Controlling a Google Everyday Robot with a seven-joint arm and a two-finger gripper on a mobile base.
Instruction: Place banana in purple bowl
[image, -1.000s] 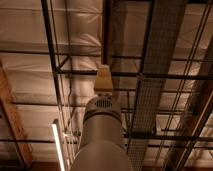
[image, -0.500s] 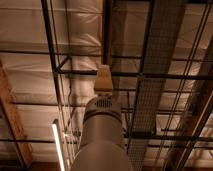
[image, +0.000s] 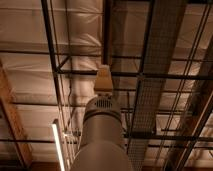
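The arm (image: 101, 135) is seen pointed up from 6 toward 12 o'clock against the ceiling (image: 30, 30). The gripper (image: 103, 79) is carried at its tip, dead centre; its state cannot be told. One lit tube (image: 58, 147) is counted at 7 o'clock. The banana is not in view.

You find no text, label, brand, number or sign that can be read here. Nothing legible stands on the grey arm (image: 102, 135), the dark ceiling beams (image: 50, 30), the cable tray (image: 157, 60) or the lit tube lamp (image: 57, 147). The hand (image: 103, 80), a pale tan piece atop the arm, points up at the ceiling near mid-view, and it carries no marking you could read.
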